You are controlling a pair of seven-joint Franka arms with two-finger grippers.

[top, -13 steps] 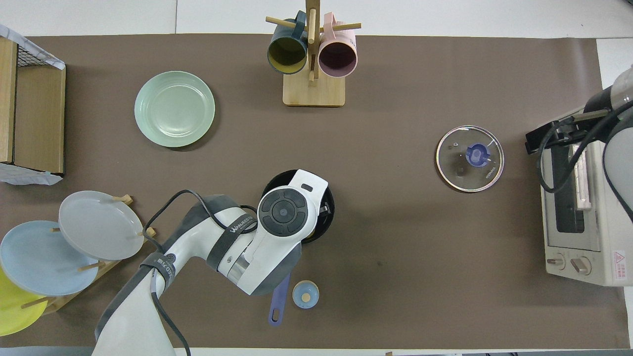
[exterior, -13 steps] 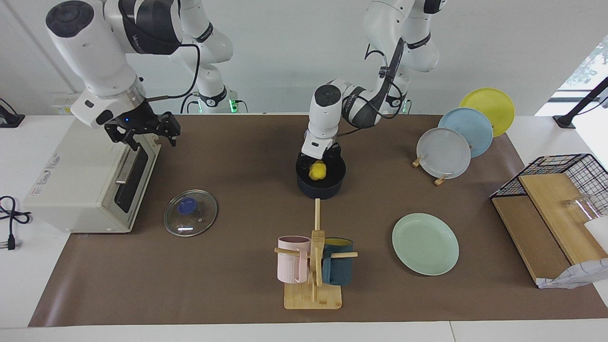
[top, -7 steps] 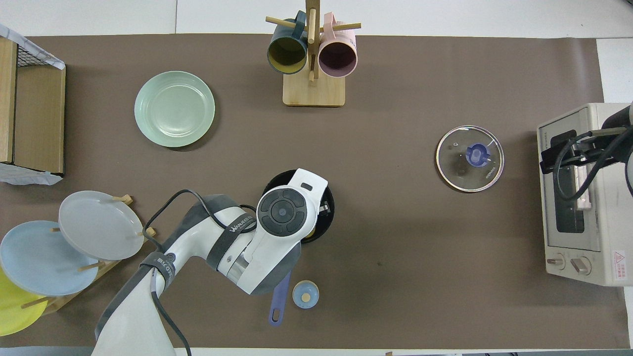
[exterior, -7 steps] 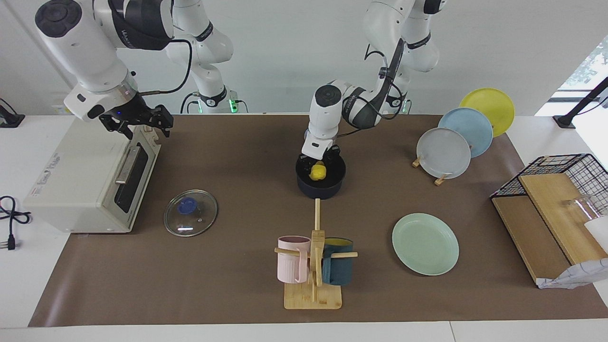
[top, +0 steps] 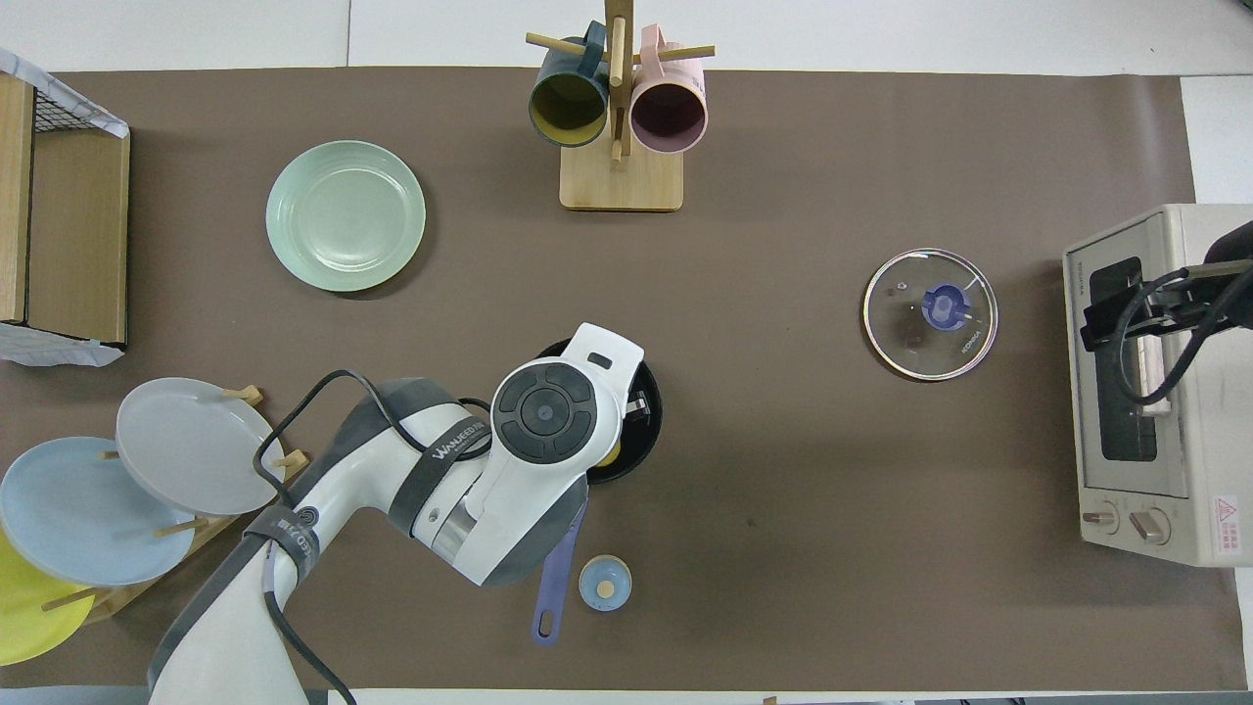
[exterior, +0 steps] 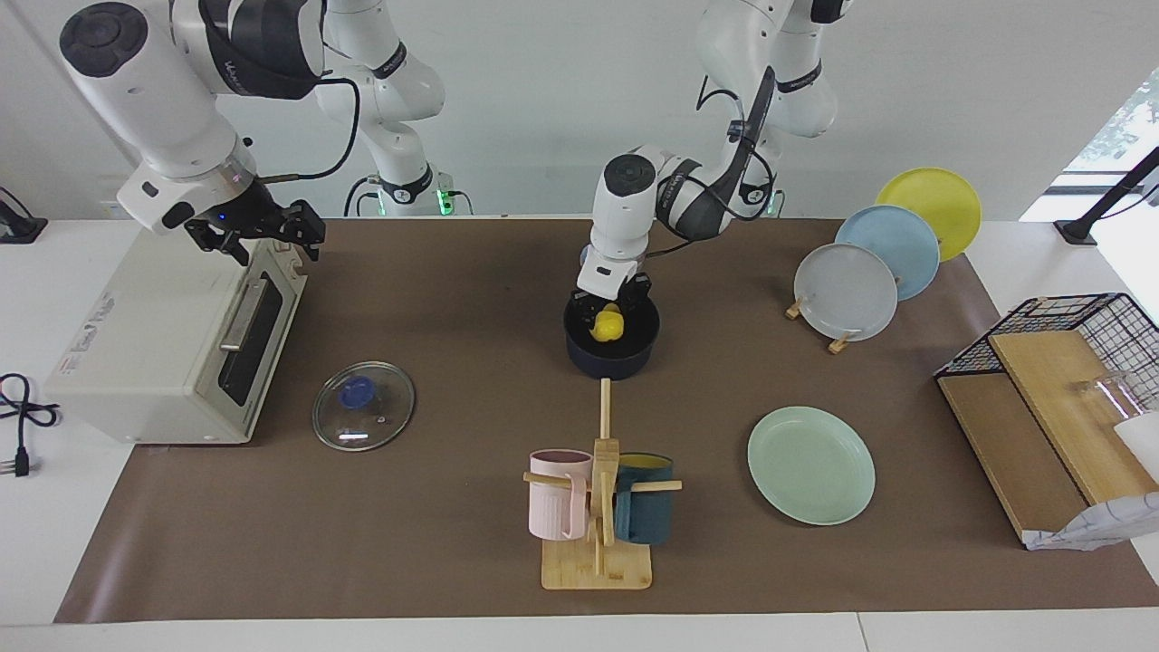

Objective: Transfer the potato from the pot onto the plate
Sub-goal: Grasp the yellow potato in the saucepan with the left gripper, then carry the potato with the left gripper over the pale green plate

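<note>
Facing view: the left gripper (exterior: 608, 312) has its jaws clamped on the potato (exterior: 607, 326) inside the pot (exterior: 612, 342); the right gripper (exterior: 263, 237) hangs open-jawed over the toaster oven (exterior: 163, 344).

Overhead view: the plate (top: 346, 215) lies farther from the robots than the pot.

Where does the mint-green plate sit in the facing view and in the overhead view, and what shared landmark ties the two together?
Facing view: the mint-green plate lies low in the picture, toward the left arm's end of the table, beside the mug rack.
Overhead view: the plate lies high in the picture, again beside the mug rack.
Shared landmark: the wooden mug rack with one pink and one teal mug; in both views the plate lies on its teal-mug side.
</note>
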